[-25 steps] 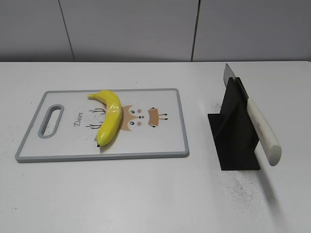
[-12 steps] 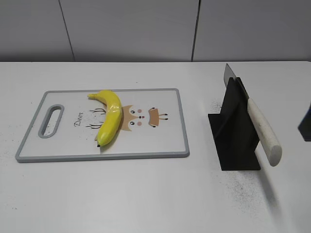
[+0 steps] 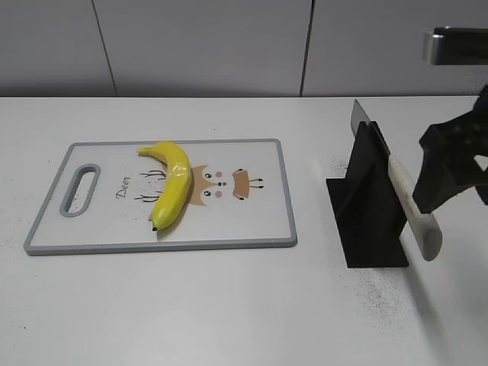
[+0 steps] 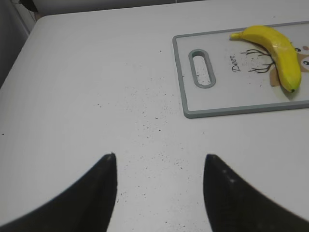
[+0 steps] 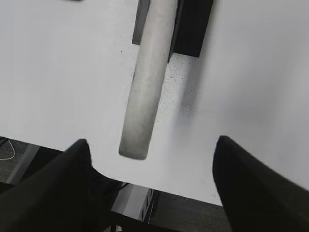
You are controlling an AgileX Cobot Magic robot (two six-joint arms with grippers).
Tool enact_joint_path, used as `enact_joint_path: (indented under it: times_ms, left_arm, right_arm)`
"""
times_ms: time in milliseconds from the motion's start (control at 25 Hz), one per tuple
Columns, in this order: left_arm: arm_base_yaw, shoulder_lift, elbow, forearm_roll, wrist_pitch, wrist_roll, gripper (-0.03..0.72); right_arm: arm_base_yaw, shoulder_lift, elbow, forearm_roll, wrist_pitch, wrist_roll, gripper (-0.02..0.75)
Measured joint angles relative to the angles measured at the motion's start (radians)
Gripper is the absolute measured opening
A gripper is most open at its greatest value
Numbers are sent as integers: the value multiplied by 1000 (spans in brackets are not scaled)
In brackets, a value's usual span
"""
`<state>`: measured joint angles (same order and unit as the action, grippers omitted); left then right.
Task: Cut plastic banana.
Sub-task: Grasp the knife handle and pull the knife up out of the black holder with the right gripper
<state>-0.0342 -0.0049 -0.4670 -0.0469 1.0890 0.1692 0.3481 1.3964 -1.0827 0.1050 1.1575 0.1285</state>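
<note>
The yellow plastic banana (image 3: 171,189) lies whole on the white cutting board (image 3: 252,221), near its middle; it also shows in the left wrist view (image 4: 277,52). A knife with a white handle (image 3: 415,206) rests slanted in a black stand (image 3: 366,210), blade up at the back. My right gripper (image 3: 446,171) is open and hovers just right of the knife handle; in the right wrist view the handle (image 5: 145,82) lies ahead of the open jaws (image 5: 152,145). My left gripper (image 4: 159,157) is open over bare table, left of the board, and is out of the exterior view.
The cutting board has a grey rim, a handle slot (image 3: 80,191) at its left end and a deer drawing. The white table (image 3: 191,305) bears dark specks near the stand. The table's near edge (image 5: 169,191) shows under the right gripper. A grey wall stands behind.
My right arm has come into the exterior view from the right edge and now hangs beside the knife handle. Banana, board and knife have not moved.
</note>
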Motion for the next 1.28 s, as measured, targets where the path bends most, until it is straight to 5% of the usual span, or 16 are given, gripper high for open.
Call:
enact_joint_path:
  times_ms: [520,720,840,1280]
  left_arm:
    - [0,0,0,0,0,0,534]
    - [0,0,0,0,0,0,534]
    - [0,0,0,0,0,0,534]
    - [0,0,0,-1,0,0,534]
  right_arm:
    - [0,218,-1,0,-129,17,579]
    - [0,247,-2,0,-126,63,432]
    - [0,247,-21,17,-85,79,162]
    - [0,248,-168,17,62,123,171]
